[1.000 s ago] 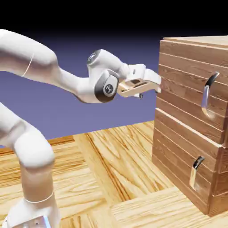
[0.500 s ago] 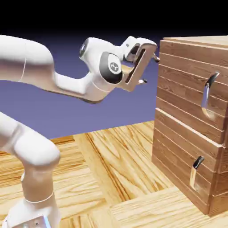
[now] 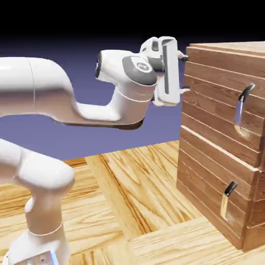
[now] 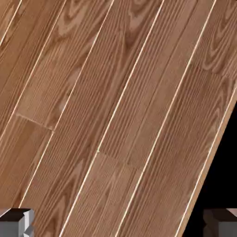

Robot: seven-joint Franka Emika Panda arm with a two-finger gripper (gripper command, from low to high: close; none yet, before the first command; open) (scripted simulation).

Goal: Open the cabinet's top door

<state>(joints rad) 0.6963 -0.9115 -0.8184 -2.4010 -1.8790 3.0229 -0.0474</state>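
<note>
There is just one robot arm (image 3: pixel 111 113), so it has to do this job. Its gripper (image 3: pixel 185 74) is up by the far edge of the top door (image 3: pixel 212 98), very near the wood. The jaws are spread wide, one finger high and one low, with nothing between them. I can't tell if a tip touches the wood.

The long curved handle (image 3: pixel 238 113) of the top door is shut off from the jaws by a good stretch of wood. It lies well over to the exterior view's right of them, and lower down. It stands tall, with its black tip at the top. The jaws open nearly the same up-and-down way, so I think the hand must slide across and down, then turn so one finger can go on each side.

From the hand, I see only the planks (image 4: pixel 115 115) of the cabinet and a thin pale edge (image 4: pixel 207 159), with black past it. No handle shows there, so the hand is not lined up.

The door's flat wood is what's in the way. If the hand goes across too close, the tips could scrape it, so I'd back off a bit first. Well below the jaws, also to the exterior view's right, is the small handle (image 3: pixel 225 201) of the lower panel (image 3: pixel 207 176). That's the wrong one to pull.
</note>
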